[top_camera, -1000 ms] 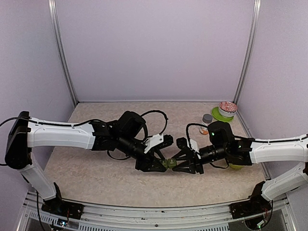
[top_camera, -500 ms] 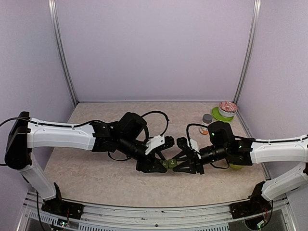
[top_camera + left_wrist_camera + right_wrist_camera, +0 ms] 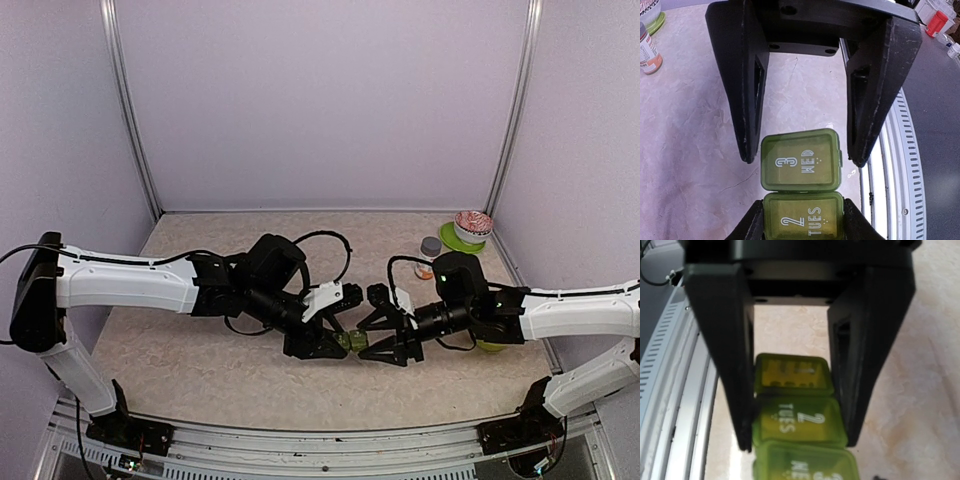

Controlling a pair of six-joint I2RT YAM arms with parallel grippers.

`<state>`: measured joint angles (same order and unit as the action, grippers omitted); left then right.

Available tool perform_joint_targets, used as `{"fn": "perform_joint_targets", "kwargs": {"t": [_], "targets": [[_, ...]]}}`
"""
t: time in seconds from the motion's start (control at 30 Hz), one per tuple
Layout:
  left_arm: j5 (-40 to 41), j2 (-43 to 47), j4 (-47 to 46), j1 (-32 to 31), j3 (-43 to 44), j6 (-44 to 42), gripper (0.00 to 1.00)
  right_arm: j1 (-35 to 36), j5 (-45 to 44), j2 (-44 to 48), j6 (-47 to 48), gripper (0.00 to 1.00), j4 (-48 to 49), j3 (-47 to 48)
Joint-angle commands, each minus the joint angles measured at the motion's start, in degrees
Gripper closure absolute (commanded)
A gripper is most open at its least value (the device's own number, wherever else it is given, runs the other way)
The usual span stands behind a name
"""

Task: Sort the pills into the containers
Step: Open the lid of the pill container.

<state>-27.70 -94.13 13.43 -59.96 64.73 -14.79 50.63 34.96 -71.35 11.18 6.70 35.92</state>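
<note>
A green pill organizer (image 3: 352,341) hangs between both arms at the table's front middle. Its lids read "3 WED" (image 3: 801,165) and "2 TUES" (image 3: 802,217), and both are down. My left gripper (image 3: 338,340) is shut on the TUES compartment, one finger against each side (image 3: 802,160). My right gripper (image 3: 376,343) is open, and its fingers (image 3: 737,390) flank the WED compartment closely from the other end. Beyond TUES is another compartment (image 3: 792,372), too blurred to read. The pills are out of view.
A grey-capped bottle (image 3: 431,246) with an orange band stands at the right rear. A patterned bowl on a green plate (image 3: 470,230) sits in the back right corner. A yellow-green object (image 3: 490,347) lies under my right arm. The table's metal front edge (image 3: 890,175) runs close by.
My right gripper's fingers have spread apart from a tight pinch at the organizer's end. My left gripper has kept its hold and barely moved.
</note>
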Motion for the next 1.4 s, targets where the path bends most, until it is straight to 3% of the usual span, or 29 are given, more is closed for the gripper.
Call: {"fn": "perform_joint_targets", "kwargs": {"t": [0.0,0.27,0.6,1.37], "targets": [[0.98,0.02,-0.17,-0.26,0.35,-0.61,0.87,0.47,-0.83,0.84,-0.46,0.36,1.71,0.46],[1.19,0.09,0.17,-0.58,0.45,-0.86,0.87,0.36,-6.47,1.37,-1.46,0.28,2.32,0.09],[2.3,-0.87,0.89,-1.07,0.71,-1.04,0.87,-0.22,-5.96,4.7,-2.65,0.18,4.62,-1.68],[2.53,-1.66,2.26,-2.15,2.22,-1.94,0.87,-0.43,-22.16,0.83,-5.01,0.07,6.94,-0.45]]}}
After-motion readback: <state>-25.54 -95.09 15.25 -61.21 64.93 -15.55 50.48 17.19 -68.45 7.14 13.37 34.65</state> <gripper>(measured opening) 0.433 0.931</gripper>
